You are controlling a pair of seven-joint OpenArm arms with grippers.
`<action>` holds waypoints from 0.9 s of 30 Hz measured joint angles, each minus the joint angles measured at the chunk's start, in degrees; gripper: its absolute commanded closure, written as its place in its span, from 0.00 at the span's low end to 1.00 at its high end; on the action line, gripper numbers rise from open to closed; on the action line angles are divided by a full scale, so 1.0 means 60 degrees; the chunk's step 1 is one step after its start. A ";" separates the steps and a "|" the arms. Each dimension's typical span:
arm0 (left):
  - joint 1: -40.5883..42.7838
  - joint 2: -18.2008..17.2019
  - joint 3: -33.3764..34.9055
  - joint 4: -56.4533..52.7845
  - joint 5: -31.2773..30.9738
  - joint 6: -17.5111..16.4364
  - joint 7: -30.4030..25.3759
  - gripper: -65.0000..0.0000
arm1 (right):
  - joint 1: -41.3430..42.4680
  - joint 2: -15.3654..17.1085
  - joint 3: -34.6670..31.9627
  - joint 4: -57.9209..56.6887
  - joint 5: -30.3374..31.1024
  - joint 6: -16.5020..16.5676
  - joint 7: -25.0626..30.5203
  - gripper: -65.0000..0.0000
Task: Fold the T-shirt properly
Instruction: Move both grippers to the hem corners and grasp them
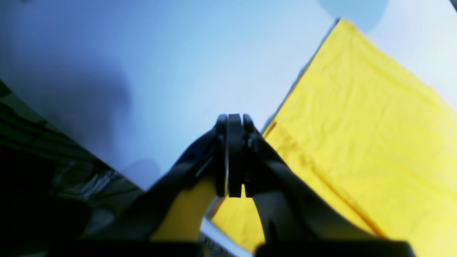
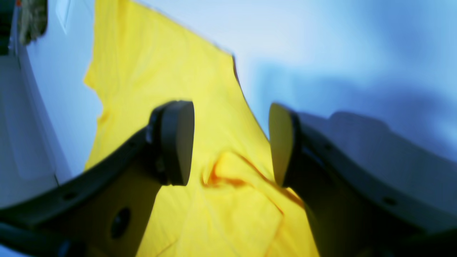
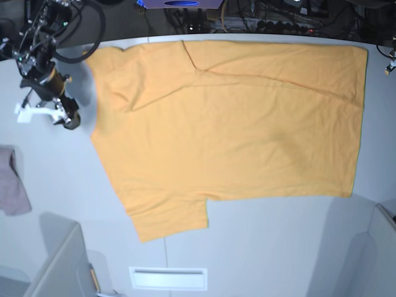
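The T-shirt (image 3: 235, 130) lies spread flat on the white table (image 3: 260, 247), orange-yellow, with one sleeve at the back left and the other at the front left. My right gripper (image 3: 67, 120) hovers just off the shirt's left edge near the back sleeve. In the right wrist view it (image 2: 230, 142) stands open, with a rumpled fold of the T-shirt (image 2: 228, 175) below the gap between its pads. My left gripper (image 1: 234, 123) is shut with nothing seen between its jaws, over bare table beside an edge of the T-shirt (image 1: 357, 135). Only a bit of the left arm (image 3: 391, 64) shows in the base view.
A small pinkish cloth (image 3: 12, 185) lies at the table's left edge. Grey bin walls rise at the front left (image 3: 59, 263) and front right (image 3: 387, 247). A white slotted plate (image 3: 167, 277) sits at the front edge. Cables (image 3: 278, 18) run behind the table.
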 measured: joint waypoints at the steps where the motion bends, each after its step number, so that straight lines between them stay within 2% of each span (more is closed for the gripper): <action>1: -0.0087 0.0015 -0.0015 -0.0007 0.0033 -0.0004 0.0080 1.00 | 0.0266 0.0186 -0.0317 -0.0299 0.0044 0.0029 -0.0011 0.52; 4: -0.0328 0.0011 0.0215 -0.0029 0.0029 -0.0007 0.0036 1.00 | 0.1213 0.0481 -0.1115 -0.1268 0.0062 0.0051 0.0131 0.52; 8: -0.0288 -0.0390 0.0998 -0.0018 0.0047 -0.0007 0.0069 1.00 | 0.2375 0.0627 -0.1676 -0.2667 0.0127 0.0062 -0.0076 0.52; 10: -0.0335 -0.0448 0.1104 -0.0004 0.0011 -0.0015 0.0011 1.00 | 0.3220 0.0907 -0.1814 -0.3585 0.0025 0.0051 0.0138 0.51; 11: -0.0339 -0.0433 0.1107 0.0000 0.0018 -0.0015 0.0011 1.00 | 0.3661 0.1067 -0.1953 -0.4124 0.0022 0.0222 0.0357 0.52; 16: -0.0299 -0.0397 0.1082 -0.0040 0.0055 -0.0004 0.0047 1.00 | 0.5442 0.1745 -0.3366 -0.7012 0.0117 0.1621 0.2033 0.51; 21: -0.0291 -0.0368 0.1067 -0.0047 0.0047 -0.0007 0.0044 1.00 | 0.7278 0.1931 -0.4830 -1.0881 0.0069 0.2736 0.3246 0.51; 23: -0.0295 -0.0386 0.1053 -0.0047 0.0055 -0.0007 0.0044 1.00 | 0.8113 0.1953 -0.5195 -1.2611 0.0186 0.3472 0.3938 0.50; 27: -0.0291 -0.0404 0.1027 -0.0047 0.0025 -0.0007 0.0015 1.00 | 0.9588 0.1956 -0.6069 -1.5289 0.0146 0.4568 0.4929 0.39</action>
